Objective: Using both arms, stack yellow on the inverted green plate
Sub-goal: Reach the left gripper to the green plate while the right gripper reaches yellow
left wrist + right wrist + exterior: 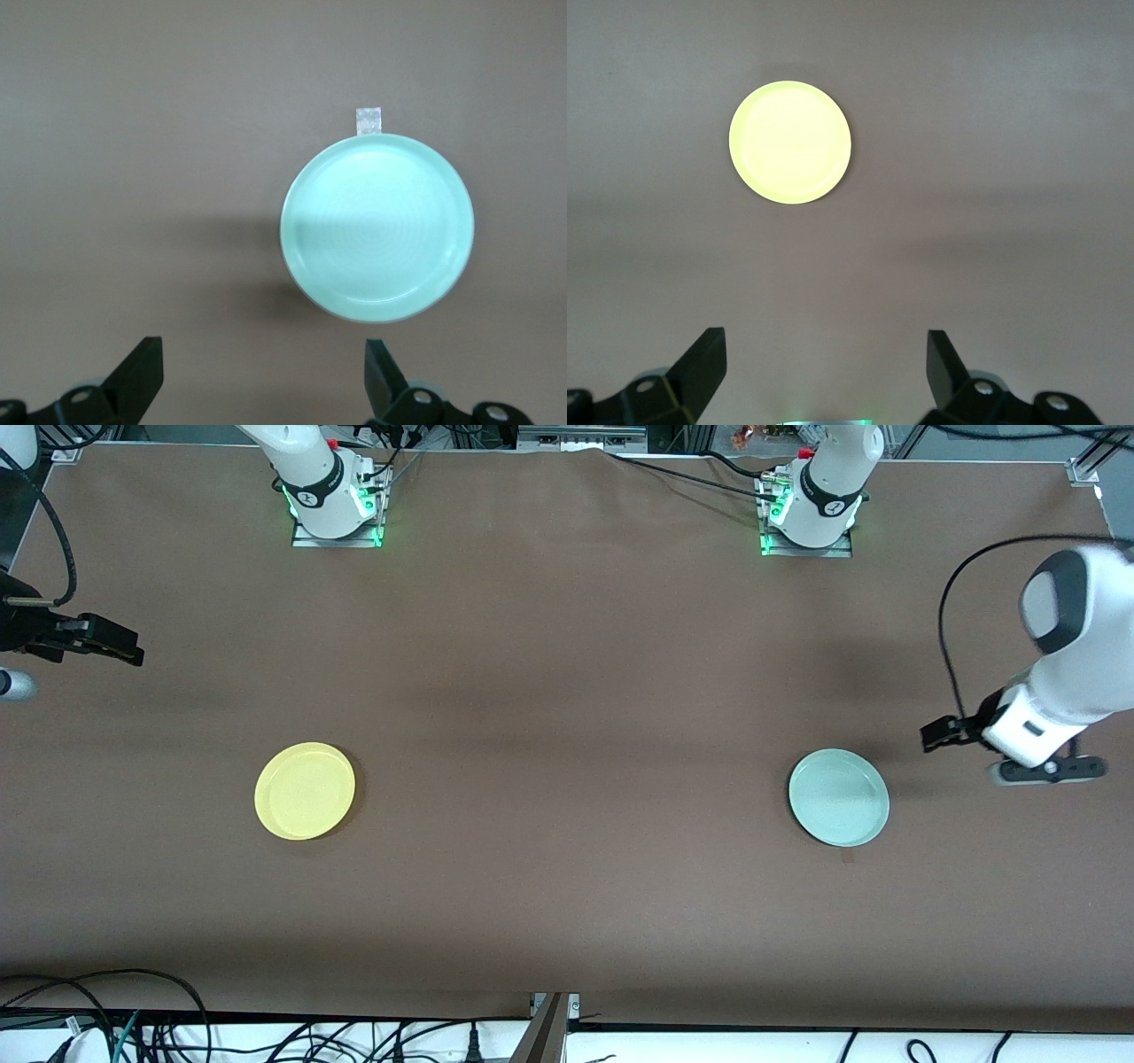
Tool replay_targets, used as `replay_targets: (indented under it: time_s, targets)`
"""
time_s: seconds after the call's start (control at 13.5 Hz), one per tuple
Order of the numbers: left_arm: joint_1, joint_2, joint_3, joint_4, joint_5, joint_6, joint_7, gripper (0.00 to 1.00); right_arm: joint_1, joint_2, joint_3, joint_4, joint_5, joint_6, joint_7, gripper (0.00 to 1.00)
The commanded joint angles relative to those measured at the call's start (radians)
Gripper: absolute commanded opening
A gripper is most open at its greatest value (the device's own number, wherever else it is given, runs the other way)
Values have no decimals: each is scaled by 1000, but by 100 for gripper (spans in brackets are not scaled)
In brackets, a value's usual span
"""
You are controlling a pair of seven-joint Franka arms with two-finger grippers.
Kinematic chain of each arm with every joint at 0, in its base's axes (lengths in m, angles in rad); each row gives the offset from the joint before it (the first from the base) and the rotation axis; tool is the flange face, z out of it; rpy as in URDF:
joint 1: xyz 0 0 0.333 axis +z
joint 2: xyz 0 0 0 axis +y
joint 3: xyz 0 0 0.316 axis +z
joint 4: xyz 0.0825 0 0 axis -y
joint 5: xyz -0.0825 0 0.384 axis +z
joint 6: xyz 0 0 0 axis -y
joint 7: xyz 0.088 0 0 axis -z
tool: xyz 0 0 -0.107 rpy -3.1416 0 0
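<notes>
Yellow (305, 790) and green plate (839, 796) lie rim-up on table (567, 691), well apart, each toward one arm's end. L gripper (262, 376), jaws spread, hangs over bare table near green, at its 2 o'clock. R gripper (826, 367), spread too, at yellow's 10 o'clock.

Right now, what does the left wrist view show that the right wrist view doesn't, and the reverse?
Only the left wrist view shows the green plate, lying rim up, with a small piece of tape on the table at its edge. Only the right wrist view shows the yellow plate, also rim up. Both share the bare brown table and an open gripper with nothing between its fingers: the left gripper in the first, the right gripper in the second.
</notes>
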State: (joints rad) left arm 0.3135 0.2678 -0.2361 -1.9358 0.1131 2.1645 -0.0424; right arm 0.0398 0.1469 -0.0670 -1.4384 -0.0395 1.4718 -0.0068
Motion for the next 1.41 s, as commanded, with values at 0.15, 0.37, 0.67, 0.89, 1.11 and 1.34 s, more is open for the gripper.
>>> replay_targets:
  time_s: [0.15,0.37,0.67,0.89,1.11,1.34]
  targets:
    - [7,166,-2,11,17,155,7,100,-8,17,7,19,-5,-5,-1,100]
    - [7,217,3,12,39,201,16,100,-6,22,7,18,-8,-13,5,100]
    - [16,283,6,20,45,271,21,70,-46,57,6,16,3,-16,-7,100]
    - [32,303,4,20,45,307,24,70,-55,98,6,9,-11,-16,-7,100]
    - [44,317,4,20,45,317,24,60,-64,166,6,7,3,31,-7,100]
    - [45,327,4,20,45,319,26,37,-78,226,7,-17,13,114,-7,100]
